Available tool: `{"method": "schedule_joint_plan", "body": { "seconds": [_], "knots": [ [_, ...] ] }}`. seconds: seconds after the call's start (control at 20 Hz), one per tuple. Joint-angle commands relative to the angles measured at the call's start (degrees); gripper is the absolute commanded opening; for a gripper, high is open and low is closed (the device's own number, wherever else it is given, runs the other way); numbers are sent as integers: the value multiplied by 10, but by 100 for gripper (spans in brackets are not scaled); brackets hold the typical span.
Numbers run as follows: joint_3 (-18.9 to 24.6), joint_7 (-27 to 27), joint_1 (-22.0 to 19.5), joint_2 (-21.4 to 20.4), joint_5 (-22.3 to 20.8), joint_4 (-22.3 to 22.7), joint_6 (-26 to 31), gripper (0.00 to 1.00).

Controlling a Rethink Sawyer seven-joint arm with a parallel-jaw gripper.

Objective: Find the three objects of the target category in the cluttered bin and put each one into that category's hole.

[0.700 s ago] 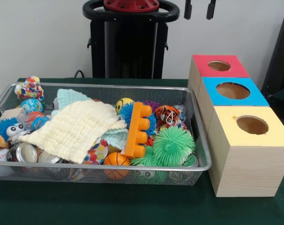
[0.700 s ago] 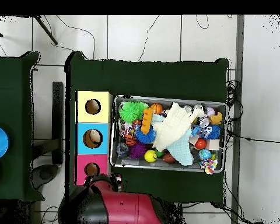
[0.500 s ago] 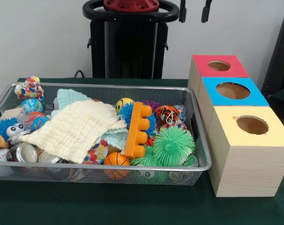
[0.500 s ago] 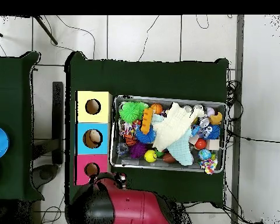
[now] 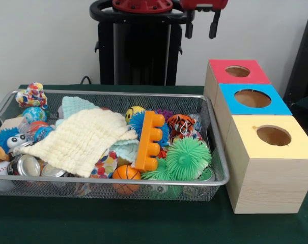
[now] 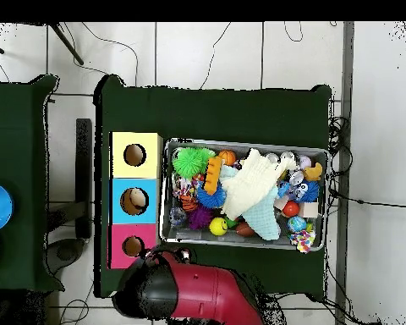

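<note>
The gripper (image 5: 200, 26) hangs high with its fingers spread, holding nothing — the wire bin (image 5: 218, 162) lies well below, the red-topped box (image 5: 222, 76) just beneath.

I find no words, numbers or brand marks that I can read anywhere. The silver metal cans (image 5: 24, 165) at the wire mesh bin's (image 5: 221, 168) corner show only blurred print, and the red, blue and yellow tops of the wooden boxes (image 5: 253, 109) carry holes but no lettering.
</note>
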Motion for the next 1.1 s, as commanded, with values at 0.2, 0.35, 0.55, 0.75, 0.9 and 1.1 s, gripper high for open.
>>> {"method": "schedule_joint_plan", "body": {
  "seconds": [0.2,0.35,0.55,0.75,0.9,1.1],
  "knots": [
    [35,54,-3,101,-35,-44,-75,100],
    [33,54,-2,118,-39,-48,-89,100],
    [34,58,-3,138,-43,-45,-120,100],
    [33,61,-3,168,-47,-53,-150,100],
    [29,63,-1,191,-52,-59,-173,100],
    [26,59,2,202,-55,-70,-168,100]
  ]
}}
